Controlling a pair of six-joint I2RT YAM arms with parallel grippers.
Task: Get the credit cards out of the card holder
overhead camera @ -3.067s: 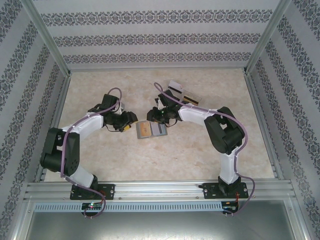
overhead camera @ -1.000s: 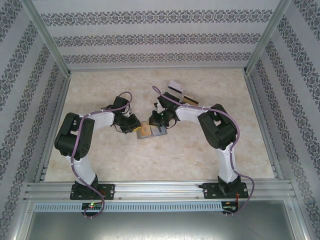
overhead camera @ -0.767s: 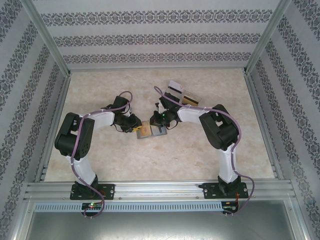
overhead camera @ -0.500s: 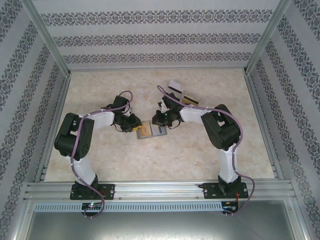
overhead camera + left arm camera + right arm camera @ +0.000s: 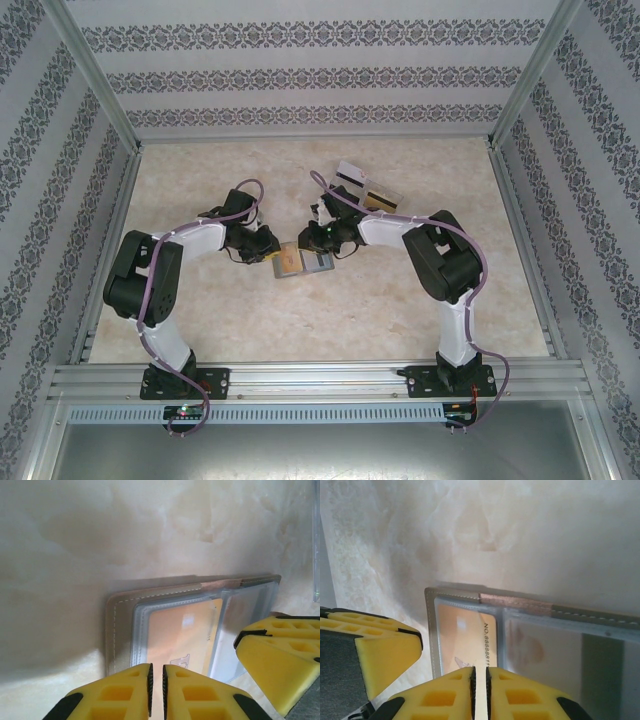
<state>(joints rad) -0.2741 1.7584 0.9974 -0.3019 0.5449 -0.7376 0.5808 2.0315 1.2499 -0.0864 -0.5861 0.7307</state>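
The card holder [image 5: 301, 261] lies opened out on the table between my grippers, a grey wallet with clear sleeves. A gold credit card [image 5: 182, 635] [image 5: 466, 635] sits inside its left sleeve. My left gripper [image 5: 268, 251] [image 5: 156, 680] is at the wallet's near edge over that card, its pads a slit apart and not pinching the edge. From the opposite side, my right gripper [image 5: 314, 240] [image 5: 480, 680] meets the card's long edge with an equally thin gap, and whether it grips anything is unclear. Two more credit cards [image 5: 350, 172] [image 5: 378, 192] lie at the back.
The two loose cards rest on a clear plastic tray [image 5: 393, 203] behind the right gripper. Patterned walls and metal rails [image 5: 515, 230] enclose the marble table. Each gripper's yellow finger [image 5: 280, 650] [image 5: 375, 645] appears in the other's wrist view, very close.
Since three seconds ago both grippers have closed in on the card holder, which looks about as wide as before from above. In the last second the left elbow has swung slightly outward.
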